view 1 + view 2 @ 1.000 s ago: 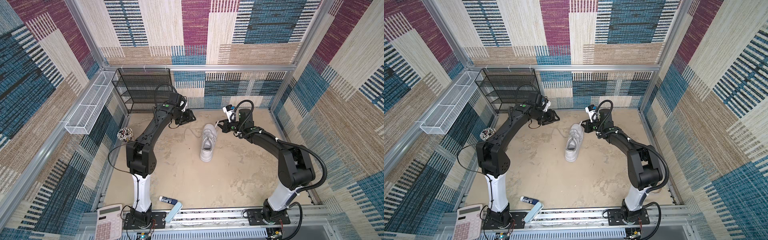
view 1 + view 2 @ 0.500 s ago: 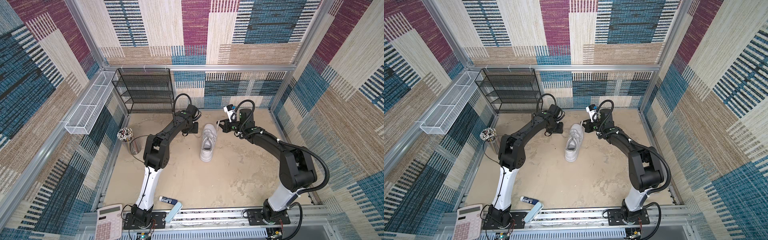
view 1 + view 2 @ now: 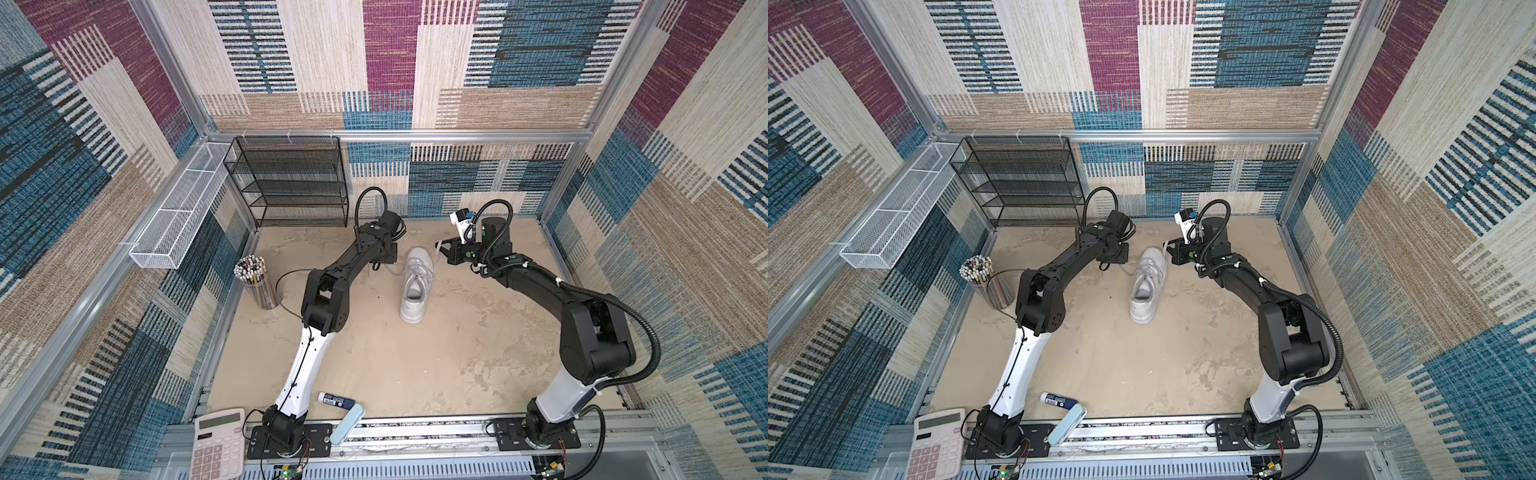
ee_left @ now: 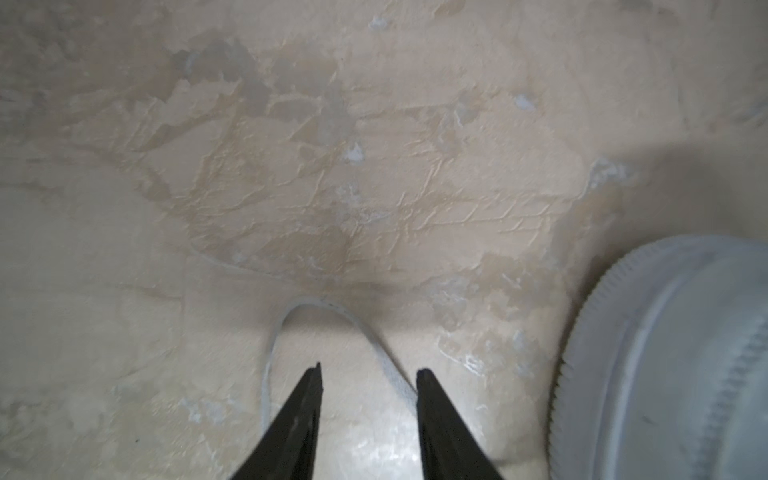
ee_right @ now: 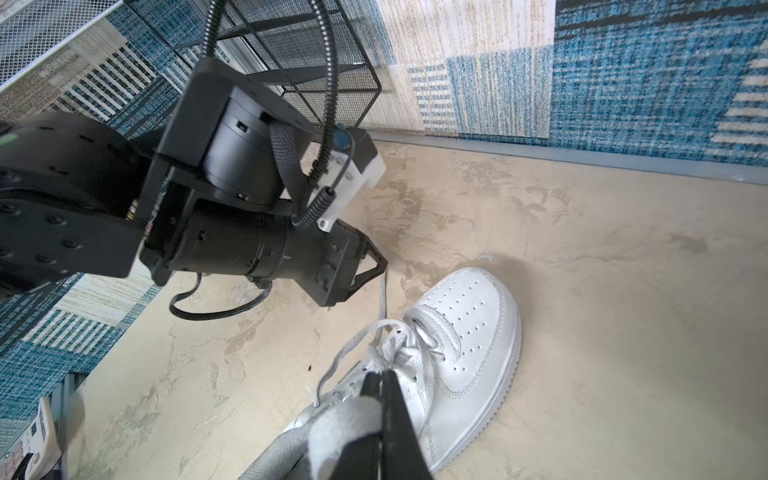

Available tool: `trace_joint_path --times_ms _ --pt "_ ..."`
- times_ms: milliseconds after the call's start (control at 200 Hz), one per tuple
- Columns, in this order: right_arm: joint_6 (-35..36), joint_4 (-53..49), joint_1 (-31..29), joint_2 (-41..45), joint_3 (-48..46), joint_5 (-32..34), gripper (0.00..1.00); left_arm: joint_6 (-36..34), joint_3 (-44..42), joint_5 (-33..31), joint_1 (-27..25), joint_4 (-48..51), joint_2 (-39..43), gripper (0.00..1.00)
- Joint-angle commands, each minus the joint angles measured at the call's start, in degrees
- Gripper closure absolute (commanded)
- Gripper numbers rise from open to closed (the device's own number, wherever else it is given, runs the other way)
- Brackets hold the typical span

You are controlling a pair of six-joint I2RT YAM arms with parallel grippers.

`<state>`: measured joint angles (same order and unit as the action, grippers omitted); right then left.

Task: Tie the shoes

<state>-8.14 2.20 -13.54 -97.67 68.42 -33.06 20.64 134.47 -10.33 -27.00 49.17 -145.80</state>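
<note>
In both top views the white shoe [image 3: 415, 286] [image 3: 1148, 286] lies mid-floor, toe toward the back wall, its laces loose. My left gripper [image 3: 386, 261] [image 4: 368, 368] points down at the floor just left of the toe, open. A white lace [image 4: 328, 303] curves in a loop just ahead of its fingertips; one strand runs outside one finger, the other slips behind the other finger. The toe's sole [image 4: 665, 353] is beside it. My right gripper [image 3: 439, 246] [image 5: 380, 376] hovers right of the toe, shut on a lace that runs back to the eyelets.
A black mesh shelf [image 3: 291, 183] stands at the back left, with a white wire basket [image 3: 178, 216] on the left wall. A cup of pencils [image 3: 255, 282] is at the left. A calculator [image 3: 218, 444], blue tube [image 3: 336, 401] and pale case [image 3: 347, 424] lie at the front.
My left arm has swung from the back left over to the shoe's toe and dropped toward the floor, and its jaws have narrowed. The right arm and shoe have stayed put.
</note>
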Motion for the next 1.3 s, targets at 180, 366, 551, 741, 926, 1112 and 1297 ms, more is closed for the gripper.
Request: trace_joint_path --times_ms 180,366,551,741,926,1112,1297 --pt "-0.48 0.55 0.25 1.27 -1.39 -0.66 1.00 -2.16 2.67 -3.11 -1.42 0.88 -3.64 0.69" --pt "-0.89 0.74 0.84 2.95 -3.37 -0.10 1.00 -3.76 1.52 -5.03 -1.98 1.22 -3.91 0.89" --pt "-2.85 1.54 1.06 5.94 -5.71 2.12 1.00 -4.97 -0.62 -10.25 -1.93 3.77 4.94 1.00" --pt "-6.92 -5.19 1.15 9.86 -5.57 11.05 1.00 -10.45 -4.97 -15.22 0.32 4.86 16.97 1.00" --pt "-13.65 -4.19 1.15 19.52 -13.34 21.42 1.00 -11.75 -8.59 -16.77 3.72 8.69 25.13 1.00" --pt "-16.62 -6.68 1.49 26.39 -18.61 31.21 1.00 -12.58 -15.82 -17.62 6.16 8.84 33.25 1.00" --pt "-17.70 -10.68 3.28 28.86 -18.84 38.86 1.00 -12.90 -21.30 -17.03 6.70 8.76 39.08 1.00"
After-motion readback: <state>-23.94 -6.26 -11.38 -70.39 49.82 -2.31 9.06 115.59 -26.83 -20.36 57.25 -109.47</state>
